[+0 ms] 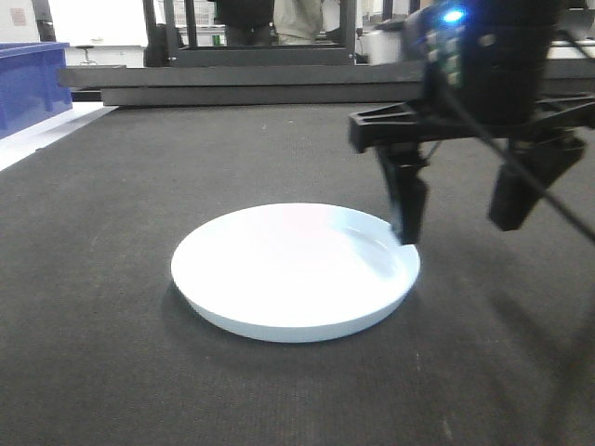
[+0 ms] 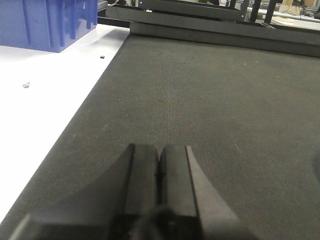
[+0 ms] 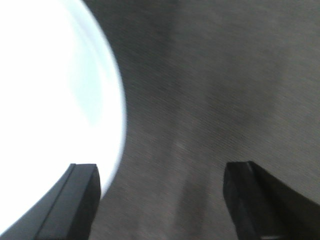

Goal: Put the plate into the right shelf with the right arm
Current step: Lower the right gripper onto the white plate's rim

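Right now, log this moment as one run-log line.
phase: pre-grasp | plate: flat on mat | right gripper: open, astride plate's rim | left gripper: shut, over mat

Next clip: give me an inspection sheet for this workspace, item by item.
Surface: dark woven mat, white tabletop along its left edge.
Job's things: white plate lying flat on the mat; right shelf not identifiable.
Clutter: small bits on the white tabletop.
Grippers: right gripper open, one finger at the plate's rim, the other outside it; left gripper shut, empty, above the mat.
Cables: one dark cable crossing the right gripper.
Surroundings: blue bin at left, black frame behind the mat.
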